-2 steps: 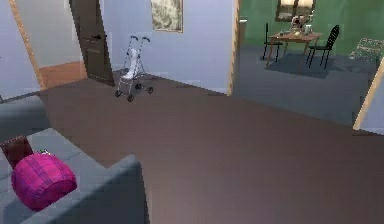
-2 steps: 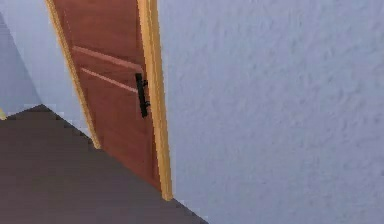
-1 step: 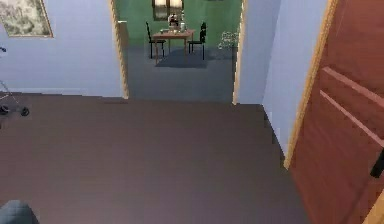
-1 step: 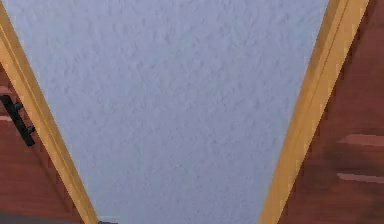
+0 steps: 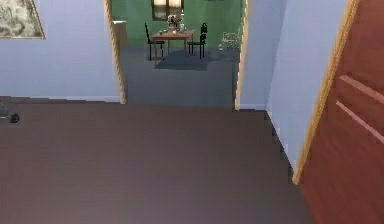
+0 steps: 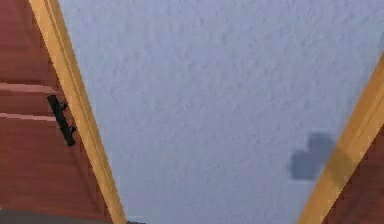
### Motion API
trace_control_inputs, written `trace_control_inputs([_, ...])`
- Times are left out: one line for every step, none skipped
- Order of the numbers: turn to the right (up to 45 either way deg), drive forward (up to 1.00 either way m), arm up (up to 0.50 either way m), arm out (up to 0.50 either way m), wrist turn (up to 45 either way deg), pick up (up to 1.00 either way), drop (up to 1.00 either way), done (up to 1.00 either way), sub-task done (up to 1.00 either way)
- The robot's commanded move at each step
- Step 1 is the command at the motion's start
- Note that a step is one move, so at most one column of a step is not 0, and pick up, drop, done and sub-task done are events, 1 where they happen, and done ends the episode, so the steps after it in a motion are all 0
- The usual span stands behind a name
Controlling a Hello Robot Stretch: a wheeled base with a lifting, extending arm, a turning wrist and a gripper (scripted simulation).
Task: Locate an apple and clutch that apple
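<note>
- Apple: where it lies cannot be told from these views.
- Gripper: its state cannot be told.
- In the forward view, a wood-framed doorway (image 5: 118,60) in a pale blue wall (image 5: 70,60) opens onto a green-walled room.
- In that room a small table (image 5: 172,38) stands on a blue-grey rug (image 5: 190,62), with a dark chair (image 5: 151,42) at each side.
- A small dark object (image 5: 13,118) lies at the left edge of the brown floor (image 5: 150,160), near the wall.
- A framed picture (image 5: 20,18) hangs high on that wall.
- In the arm side view, a red-brown door (image 6: 30,140) with a black handle (image 6: 62,120) stands beside the bare blue wall.
</note>
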Motion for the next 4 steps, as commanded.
trace_control_inputs([0.0,1.0,0.0,0.0,0.0,0.0,0.0,0.0,0.0])
trace_control_inputs([0.0,1.0,0.0,0.0,0.0,0.0,0.0,0.0,0.0])
trace_control_inputs([0.0,1.0,0.0,0.0,0.0,0.0,0.0,0.0,0.0])
trace_control_inputs([0.0,1.0,0.0,0.0,0.0,0.0,0.0,0.0,0.0])
